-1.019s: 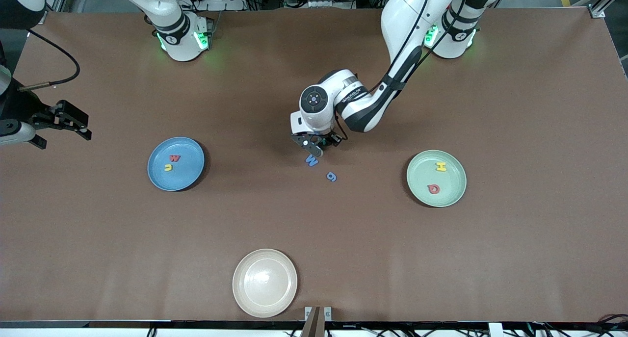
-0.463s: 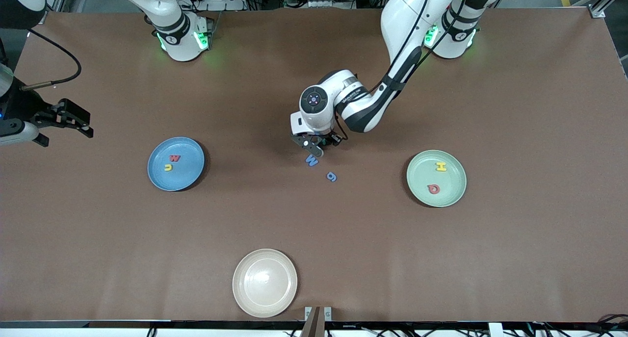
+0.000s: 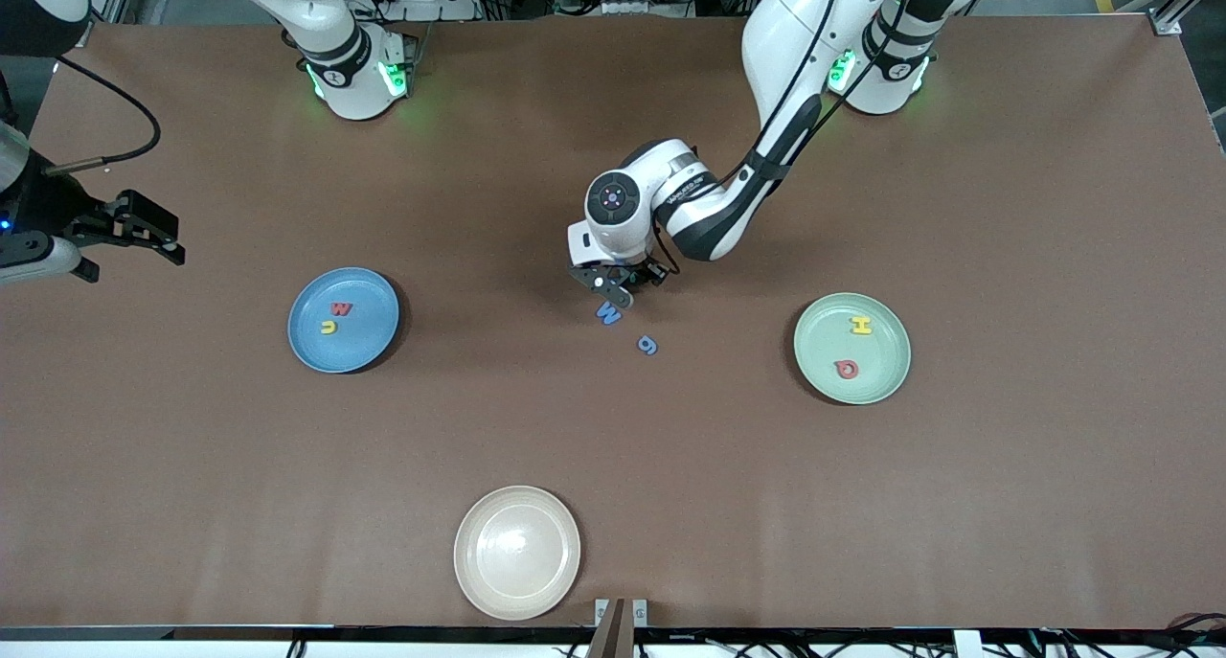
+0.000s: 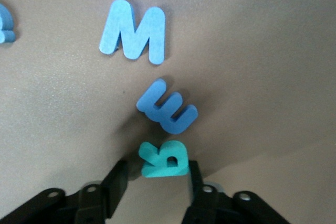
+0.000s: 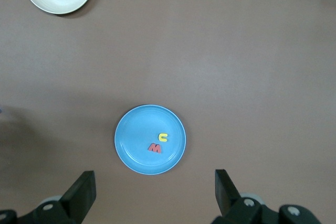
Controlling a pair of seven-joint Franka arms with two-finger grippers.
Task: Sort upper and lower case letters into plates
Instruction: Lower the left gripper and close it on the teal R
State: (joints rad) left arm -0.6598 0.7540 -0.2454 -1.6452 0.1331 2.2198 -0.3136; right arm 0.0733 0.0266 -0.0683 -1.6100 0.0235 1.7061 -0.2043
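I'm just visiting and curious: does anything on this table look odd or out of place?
The cream plate sits unused, nearer the front camera than both other plates. By the left gripper, the teal letter between its fingers lies flat on the table.

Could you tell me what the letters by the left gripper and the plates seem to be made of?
Teal R, blue E and M: probably foam, matte, thick with rounded edges. Blue plate, green plate: likely plastic or melamine, smooth with a soft sheen; this cannot be confirmed.
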